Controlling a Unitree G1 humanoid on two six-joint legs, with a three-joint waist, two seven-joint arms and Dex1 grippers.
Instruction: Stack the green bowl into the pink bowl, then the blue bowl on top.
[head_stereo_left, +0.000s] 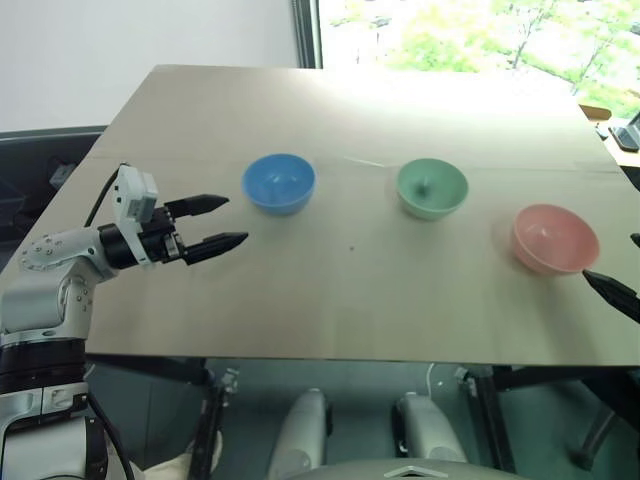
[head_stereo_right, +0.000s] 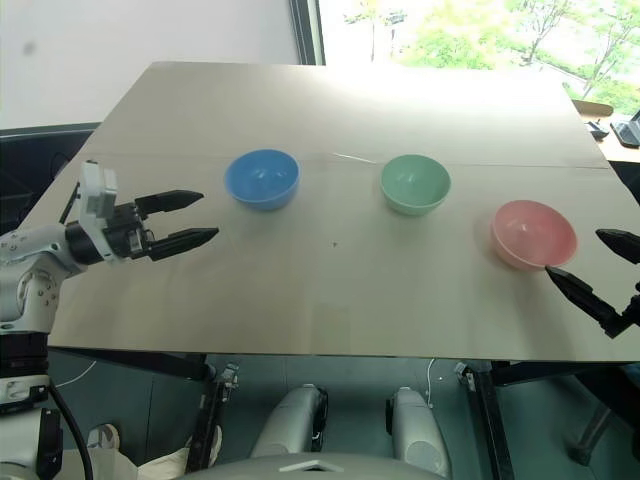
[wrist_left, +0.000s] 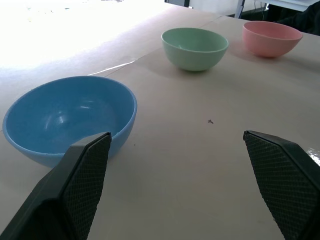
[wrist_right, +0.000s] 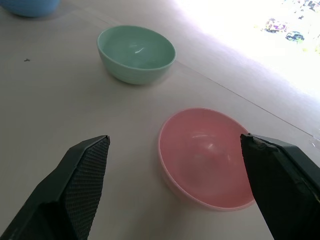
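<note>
Left eye view shows you the left gripper (head_stereo_left: 225, 222) spread wide and empty, the blue bowl (head_stereo_left: 278, 183) just beyond it. Your right gripper (head_stereo_right: 588, 268) also gapes, beside the pink bowl (head_stereo_right: 534, 234); the green bowl (head_stereo_right: 415, 184) sits between them.

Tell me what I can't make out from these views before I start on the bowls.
- Right gripper: in both eye views the picture's edge cuts it off, leaving fingertips; the arm behind is out of frame.
- Blue bowl: in the left wrist view a finger covers part of its near rim.
- Pink bowl: in the right wrist view a finger covers its right edge.
- Table: the near corners run out of frame in both eye views.
</note>
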